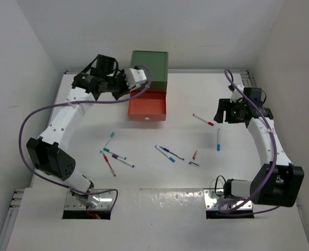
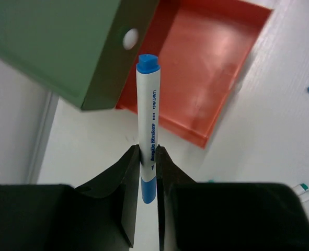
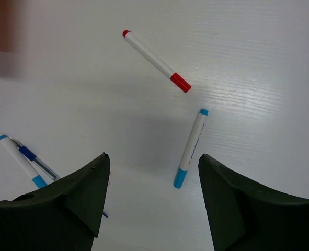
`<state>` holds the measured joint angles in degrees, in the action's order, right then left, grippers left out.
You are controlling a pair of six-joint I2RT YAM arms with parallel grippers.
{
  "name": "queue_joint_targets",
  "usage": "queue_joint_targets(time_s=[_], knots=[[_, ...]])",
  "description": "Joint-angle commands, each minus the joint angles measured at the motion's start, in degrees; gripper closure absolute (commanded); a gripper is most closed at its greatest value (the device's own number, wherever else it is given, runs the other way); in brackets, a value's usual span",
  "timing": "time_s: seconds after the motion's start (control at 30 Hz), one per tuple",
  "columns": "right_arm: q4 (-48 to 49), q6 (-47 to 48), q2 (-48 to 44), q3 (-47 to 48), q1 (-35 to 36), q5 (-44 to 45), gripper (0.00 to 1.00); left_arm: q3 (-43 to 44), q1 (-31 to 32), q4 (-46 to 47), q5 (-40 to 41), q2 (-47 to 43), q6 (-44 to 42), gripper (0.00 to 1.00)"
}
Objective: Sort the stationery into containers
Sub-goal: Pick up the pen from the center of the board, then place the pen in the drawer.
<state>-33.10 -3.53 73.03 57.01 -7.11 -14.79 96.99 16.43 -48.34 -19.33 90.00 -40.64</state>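
Left gripper (image 2: pixel 148 152) pinches blue marker (image 2: pixel 147 104) tight, near open orange drawer (image 2: pixel 206 63). Drawer sticks out from under green box (image 2: pixel 49 42). Inside looks like plain floor only, but near corner is hidden. Right gripper (image 3: pixel 153 159) is spread wide, holding nothing, above red marker (image 3: pixel 155 61) and light-blue marker (image 3: pixel 191 148) lying on table (image 3: pixel 259 52).
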Motion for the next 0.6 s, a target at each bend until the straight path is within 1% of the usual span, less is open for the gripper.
queue_joint_targets(time_s=[0.0, 0.07, 0.17, 0.27, 0.37, 0.43, 0.53, 0.57], knots=[[1.0, -1.0, 1.1, 0.8, -0.8, -2.4, 0.32, -1.9, 5.5, -1.1, 0.5, 0.6, -8.5, 1.00], [1.4, -0.8, 2.0, 1.2, -0.8, -2.4, 0.32, -1.7, 8.5, -1.3, 2.9, 2.8, -10.4, 1.00], [1.3, -0.4, 3.4, 2.3, -0.8, -2.3, 0.33, -0.5, 10.4, -1.6, 4.1, 6.7, -12.5, 1.00], [1.0, 0.4, 5.8, 3.8, -0.9, -1.8, 0.33, -0.1, 12.5, -0.7, 5.9, 9.9, -14.6, 0.97], [0.9, 0.9, 8.5, 5.3, -0.9, -1.5, 0.33, 0.8, 12.8, 1.2, 7.0, 13.3, -16.2, 0.96], [1.0, 1.0, 10.7, 6.4, -0.8, -1.4, 0.35, 2.1, 13.1, 1.1, 7.5, 14.9, -17.0, 0.95], [1.2, 1.2, 13.9, 7.9, 0.1, -0.9, 0.37, 4.6, 12.8, 0.6, 8.1, 17.7, -18.2, 0.88], [1.4, 1.4, 14.8, 8.3, 0.8, -0.6, 0.37, 4.9, 12.6, 0.7, 8.1, 18.5, -18.9, 0.83]])
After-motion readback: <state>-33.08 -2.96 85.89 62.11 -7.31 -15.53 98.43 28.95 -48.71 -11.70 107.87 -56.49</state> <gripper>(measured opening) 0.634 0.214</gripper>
